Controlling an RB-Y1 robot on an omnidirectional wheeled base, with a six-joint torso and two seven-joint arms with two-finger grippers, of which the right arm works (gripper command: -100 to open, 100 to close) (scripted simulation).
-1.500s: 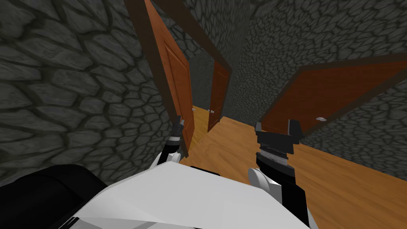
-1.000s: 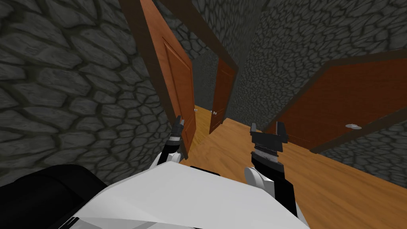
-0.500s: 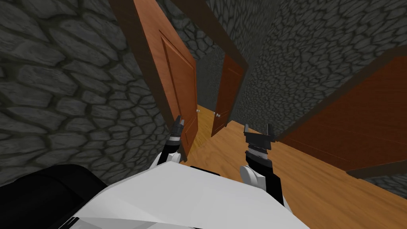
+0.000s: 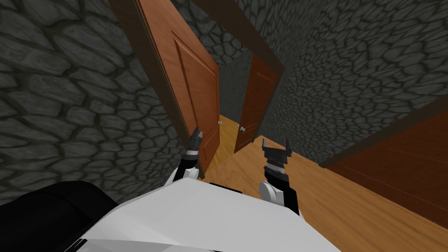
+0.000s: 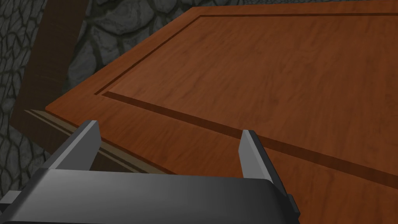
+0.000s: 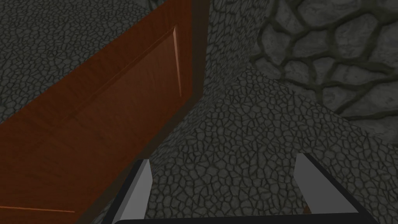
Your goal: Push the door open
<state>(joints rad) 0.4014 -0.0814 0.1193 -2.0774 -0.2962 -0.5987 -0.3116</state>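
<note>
Our L gripper [image 5: 169, 134] is spread, close to the door [image 5: 272, 77]. R gripper [image 4: 274, 144] — spread too — above the floor [image 4: 350, 205].

walls: dark grey cobbled stone [image 4: 65, 109] | floor: orange-brown wood boards [image 4: 341, 210] | right side: reddish-brown door [image 4: 407, 170] in dark frame

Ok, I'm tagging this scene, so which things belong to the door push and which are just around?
In the job:
near brown door
left gripper, open, close to that door

Just around:
far brown door
right-hand brown door
right gripper, open
wooden floor
stone wall
</note>
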